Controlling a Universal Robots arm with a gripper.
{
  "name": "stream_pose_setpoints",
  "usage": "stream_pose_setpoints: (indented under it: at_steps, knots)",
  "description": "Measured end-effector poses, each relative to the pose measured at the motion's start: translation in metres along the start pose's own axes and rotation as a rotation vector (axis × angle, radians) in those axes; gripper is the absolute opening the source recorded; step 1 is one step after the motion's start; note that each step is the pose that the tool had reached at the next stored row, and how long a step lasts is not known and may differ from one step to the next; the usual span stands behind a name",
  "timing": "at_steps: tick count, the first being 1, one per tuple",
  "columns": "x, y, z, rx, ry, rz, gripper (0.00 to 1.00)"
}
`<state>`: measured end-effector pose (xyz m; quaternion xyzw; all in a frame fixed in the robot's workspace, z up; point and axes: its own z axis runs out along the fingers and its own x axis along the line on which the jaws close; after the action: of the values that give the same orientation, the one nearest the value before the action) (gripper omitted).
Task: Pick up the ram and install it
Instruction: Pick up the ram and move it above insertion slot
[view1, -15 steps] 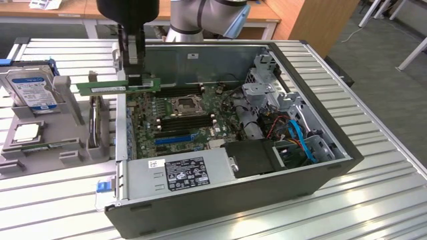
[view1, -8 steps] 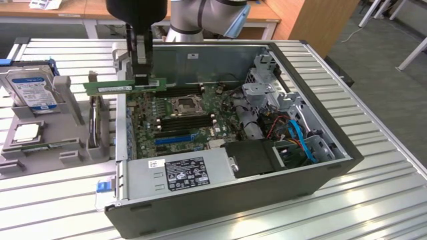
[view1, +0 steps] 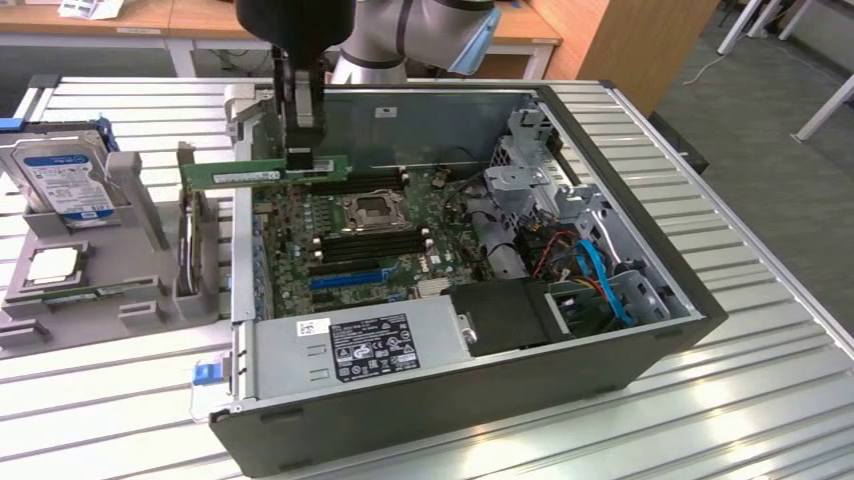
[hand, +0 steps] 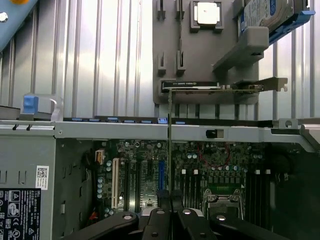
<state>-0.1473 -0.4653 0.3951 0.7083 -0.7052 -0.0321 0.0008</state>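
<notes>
My jaws pinch the ram (view1: 240, 174), which hangs level beneath them. One end juts past the case wall (hand: 100, 131) edge. Below my jaws the motherboard (view1: 287, 250) lies open, with free room above it.

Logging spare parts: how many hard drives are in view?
1. The hard drive stands in the tray at the exterior view's left, outside the case. More may be hidden inside.

Arm (view1: 414, 25) cut off by exterior view's edge, ram (view1: 234, 175) partly covered by jaws, label (view1: 380, 345) print unreadable
</notes>
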Motion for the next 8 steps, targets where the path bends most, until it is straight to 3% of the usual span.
stream_pose_setpoints:
  at_steps: [8]
  knots:
    - [0.000,-0.0137,-0.0006,0.0000,0.0000,0.000,0.12]
